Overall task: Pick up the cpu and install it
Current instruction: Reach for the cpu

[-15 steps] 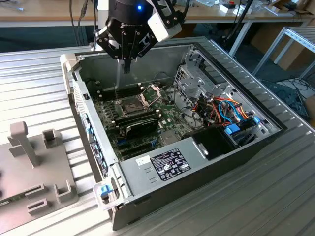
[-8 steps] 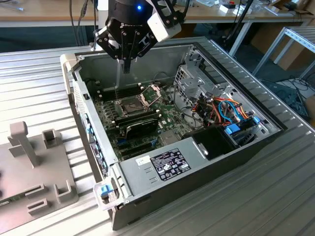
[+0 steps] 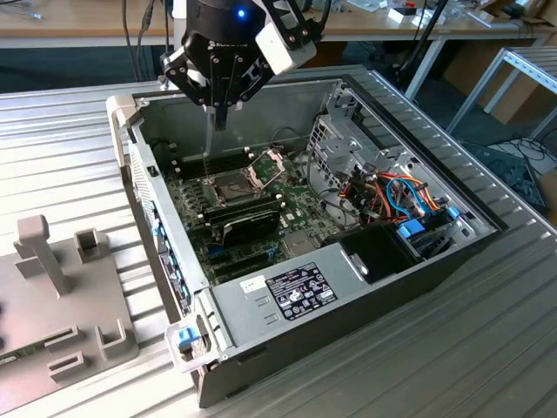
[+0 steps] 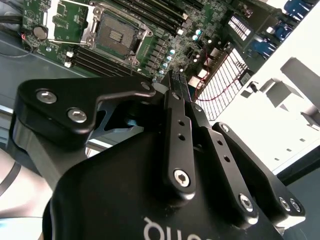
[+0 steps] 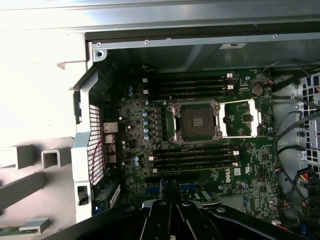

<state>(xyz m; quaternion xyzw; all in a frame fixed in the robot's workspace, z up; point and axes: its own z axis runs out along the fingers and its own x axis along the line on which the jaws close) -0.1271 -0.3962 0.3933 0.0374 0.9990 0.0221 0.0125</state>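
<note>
My gripper point(image 3: 218, 120) hangs over the back-left part of the open computer case, its fingers pointing down and shut together with nothing seen between them; in both wrist views point(image 4: 177, 81) point(image 5: 170, 189) the fingertips meet. Below and a little to the exterior view's right lies the dark square socket point(image 3: 228, 185) point(image 4: 116, 36) point(image 5: 195, 122), its gold-tinted centre bare. The shiny retention frame point(image 3: 268, 165) point(image 5: 245, 117) stands flipped open beside it. The cpu is out of view.
A black card point(image 3: 248, 228) lies across the green motherboard point(image 5: 130, 135) in front of the socket. Memory slots point(image 5: 192, 85) flank the socket. The power supply point(image 3: 296, 292) runs along the case's near side, and a drive bay with coloured cables point(image 3: 392, 196) fills the case's right. A grey fixture point(image 3: 61, 296) stands outside, left.
</note>
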